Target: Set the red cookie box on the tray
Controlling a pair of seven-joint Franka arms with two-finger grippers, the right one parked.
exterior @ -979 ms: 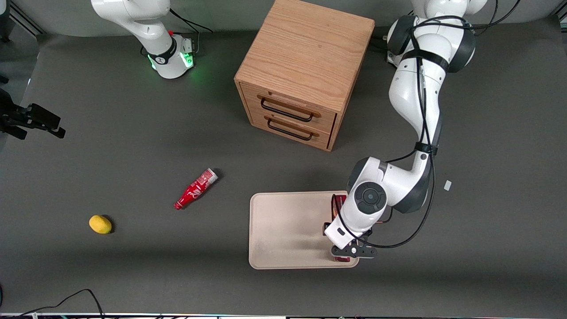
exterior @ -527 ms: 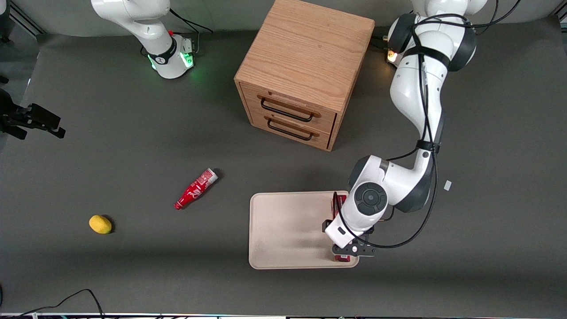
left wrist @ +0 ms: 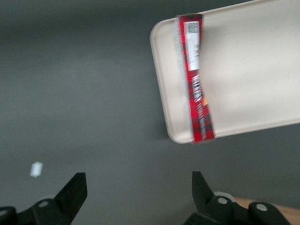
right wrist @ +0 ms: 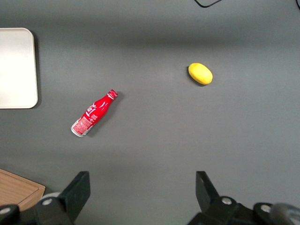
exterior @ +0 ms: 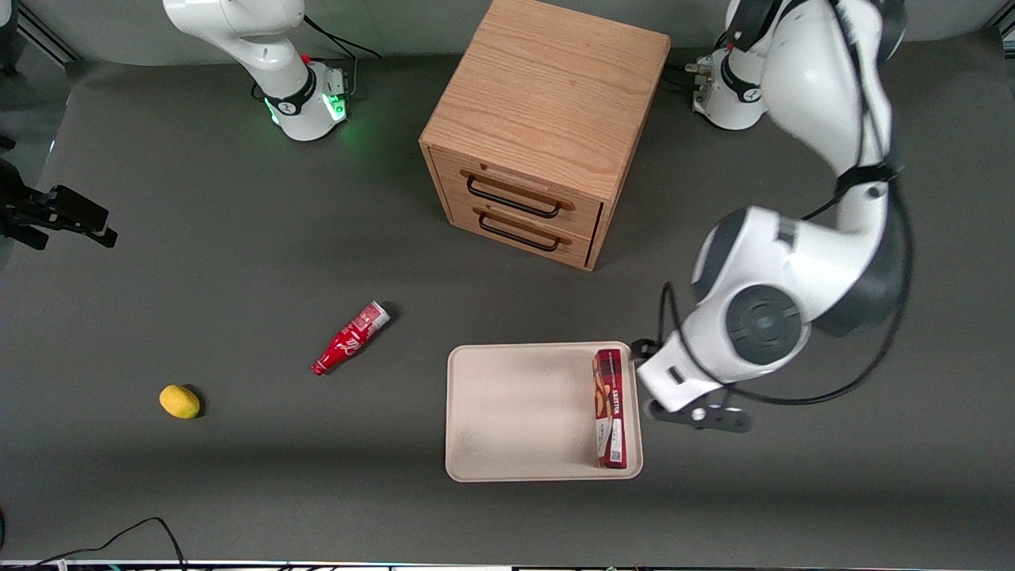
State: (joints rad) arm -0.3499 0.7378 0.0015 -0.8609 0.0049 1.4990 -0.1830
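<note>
Already the box point(exterior: 609, 408) lies flat in the tray point(exterior: 515, 412), along the rim at the working arm's end: long, narrow, dark red with white lettering and a white label patch. The claw point(left wrist: 138, 199) hangs empty, fingers apart, above the table point(exterior: 238, 238) just beside the tray. Placement looks done; next only calls for pulling away.

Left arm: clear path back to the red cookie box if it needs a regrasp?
Probably yes. The end effector hangs open over bare table just off the tray's edge, and the red cookie box lies along that same edge with nothing over it.
</note>
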